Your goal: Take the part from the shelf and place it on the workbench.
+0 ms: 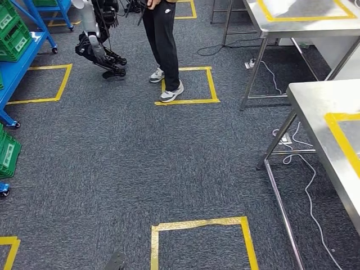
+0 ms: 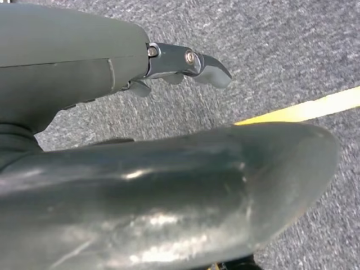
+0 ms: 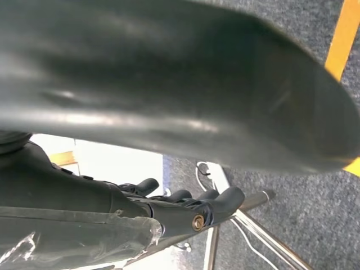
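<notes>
My left hand (image 2: 170,180) hangs over grey carpet, its dark fingers (image 2: 187,59) stretched straight and apart from the thick thumb, with nothing between them. My right hand (image 3: 170,84) also holds nothing; its fingers (image 3: 212,205) are lightly bent and stand clear of the thumb. A steel workbench (image 1: 318,107) with a yellow tape outline stands at the right of the head view. Its bright top (image 3: 118,163) and legs lie just beyond my right hand. A blue shelf (image 1: 21,62) with green crates (image 1: 13,34) stands at the far left.
A person (image 1: 163,39) in dark trousers stands ahead on a yellow floor square (image 1: 191,84). Another robot (image 1: 97,45) is at the back left. A second steel table (image 1: 297,22) stands at the back right. White cables (image 1: 310,191) trail under the workbench. A taped square (image 1: 203,242) lies directly before me.
</notes>
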You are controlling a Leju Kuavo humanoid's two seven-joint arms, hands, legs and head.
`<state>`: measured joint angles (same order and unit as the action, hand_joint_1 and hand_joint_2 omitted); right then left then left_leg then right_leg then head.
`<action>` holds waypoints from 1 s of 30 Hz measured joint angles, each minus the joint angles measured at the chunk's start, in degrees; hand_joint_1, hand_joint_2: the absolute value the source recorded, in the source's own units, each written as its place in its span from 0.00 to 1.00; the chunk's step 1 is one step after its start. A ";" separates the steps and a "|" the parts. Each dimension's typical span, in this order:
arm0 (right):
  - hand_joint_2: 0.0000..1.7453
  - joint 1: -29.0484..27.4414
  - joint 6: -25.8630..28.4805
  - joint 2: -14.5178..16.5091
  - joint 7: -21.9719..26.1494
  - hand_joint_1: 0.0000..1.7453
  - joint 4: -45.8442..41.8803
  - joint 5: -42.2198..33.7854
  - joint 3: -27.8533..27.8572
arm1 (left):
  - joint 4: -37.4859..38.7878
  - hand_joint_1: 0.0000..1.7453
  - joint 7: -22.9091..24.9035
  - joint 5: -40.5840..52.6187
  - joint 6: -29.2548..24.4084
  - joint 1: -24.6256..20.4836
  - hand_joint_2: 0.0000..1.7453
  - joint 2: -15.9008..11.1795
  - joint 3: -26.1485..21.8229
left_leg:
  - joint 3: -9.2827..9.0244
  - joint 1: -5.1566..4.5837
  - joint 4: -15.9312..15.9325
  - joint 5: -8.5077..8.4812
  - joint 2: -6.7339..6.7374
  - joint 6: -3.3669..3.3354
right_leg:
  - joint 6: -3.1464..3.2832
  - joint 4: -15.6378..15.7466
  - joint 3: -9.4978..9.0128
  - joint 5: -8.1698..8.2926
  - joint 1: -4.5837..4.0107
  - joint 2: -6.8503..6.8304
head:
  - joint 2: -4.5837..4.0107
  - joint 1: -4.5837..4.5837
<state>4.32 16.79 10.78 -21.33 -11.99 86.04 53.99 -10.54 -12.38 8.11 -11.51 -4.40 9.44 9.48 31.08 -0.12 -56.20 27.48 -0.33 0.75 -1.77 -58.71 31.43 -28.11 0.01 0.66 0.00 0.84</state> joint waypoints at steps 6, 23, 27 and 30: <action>0.00 0.04 -0.05 0.00 0.19 0.00 -0.01 -0.09 0.00 | 0.00 0.00 0.09 0.28 -0.83 0.32 0.00 0.06 -0.10 | -3.53 0.13 0.48 1.46 -0.11 -1.48 | -1.42 -13.08 7.38 -4.30 0.17 -0.23 | -0.02 0.36; 0.00 -0.21 -0.03 -0.01 0.23 0.00 -0.01 -0.20 0.00 | 0.00 0.00 1.21 0.67 -3.67 -0.06 0.00 0.14 -0.17 | 5.34 0.25 -16.30 9.86 -0.28 1.75 | 2.24 -0.92 6.28 4.91 0.02 -0.21 | -0.02 0.33; 0.00 -0.20 -0.03 0.00 0.25 0.00 -0.01 -0.20 0.00 | 0.00 0.00 1.21 0.64 -3.95 -0.21 0.00 0.15 -0.18 | 3.77 0.29 -5.43 0.42 -0.16 1.44 | 1.64 -1.00 4.57 3.82 -0.04 0.04 | -0.02 0.28; 0.00 -0.13 -0.03 -0.01 0.26 0.00 -0.01 -0.15 0.00 | 0.00 0.00 1.21 0.50 -4.14 -0.46 0.00 0.22 -0.21 | 2.81 0.13 -1.34 -1.17 -0.13 0.68 | 0.71 -1.03 4.33 3.23 -0.28 0.05 | -0.02 0.27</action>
<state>4.19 16.76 10.76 -21.07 -12.00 85.89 53.99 -10.54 -11.17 8.62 -15.65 -4.86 9.67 9.27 33.89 0.01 -57.53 26.32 -0.46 1.43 -1.07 -59.74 35.76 -24.88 -0.27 0.71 -0.02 1.11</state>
